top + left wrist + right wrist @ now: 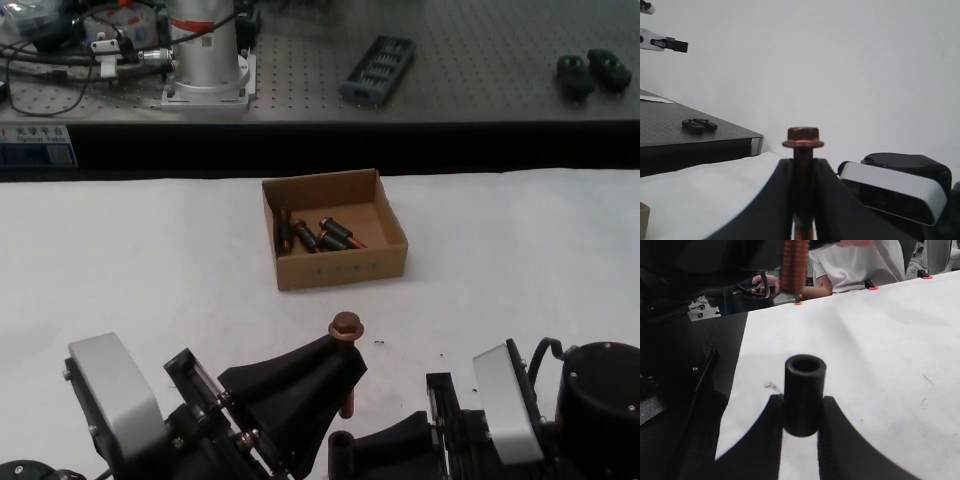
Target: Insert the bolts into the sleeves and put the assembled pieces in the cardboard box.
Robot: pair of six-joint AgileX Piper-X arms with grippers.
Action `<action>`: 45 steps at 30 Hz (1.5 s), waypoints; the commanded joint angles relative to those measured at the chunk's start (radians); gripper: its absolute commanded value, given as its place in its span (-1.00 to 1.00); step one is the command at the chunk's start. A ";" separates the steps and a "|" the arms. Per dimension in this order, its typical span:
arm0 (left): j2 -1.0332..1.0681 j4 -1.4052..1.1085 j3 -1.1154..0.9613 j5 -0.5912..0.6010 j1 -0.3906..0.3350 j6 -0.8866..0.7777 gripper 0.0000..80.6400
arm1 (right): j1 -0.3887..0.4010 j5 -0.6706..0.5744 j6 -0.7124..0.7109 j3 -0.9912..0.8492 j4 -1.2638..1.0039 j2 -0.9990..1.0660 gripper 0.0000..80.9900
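The left tool (803, 169) is shut tight on a copper bolt (803, 137). It holds the bolt by the middle, so the bottom end is free to go into a hole. The bolt stands straight up and down, with its fat head on top and its screw end pointing at the tabletop (120, 260). In the high view it is low in the middle of the frame.

The right tool (803, 412) is closed around a black sleeve (804, 390). The sleeve stands upright too, with its open hole facing up like a little cup. I think it is held that way so the bolt can drop right in.

The bolt's screw end hangs above the hole. The two are close but not touching.

The cardboard box (340, 268) sits in the middle of the high view, farther up the frame. Some finished pieces (320, 235) lie flat inside it.
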 commanded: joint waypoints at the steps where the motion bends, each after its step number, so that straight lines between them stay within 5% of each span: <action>1: 0.001 -0.025 -0.010 0.011 -0.002 -0.008 -0.98 | 0.002 -0.013 0.002 -0.008 -0.004 0.002 -0.84; 14: 0.002 0.010 -0.007 -0.029 -0.001 0.081 -0.98 | -0.014 0.003 0.033 -0.013 -0.045 0.002 -0.84; 30: 0.004 0.030 -0.103 0.226 0.284 -0.002 -0.98 | -0.099 -0.089 -0.009 -0.198 0.161 0.025 -0.84; 39: 0.075 0.102 -0.140 0.272 0.294 0.034 -0.98 | -0.107 -0.160 -0.030 -0.272 0.181 0.142 -0.84; 45: 0.193 -0.025 -0.154 0.301 0.296 -0.080 -0.98 | -0.110 -0.159 -0.029 -0.273 0.182 0.141 -0.84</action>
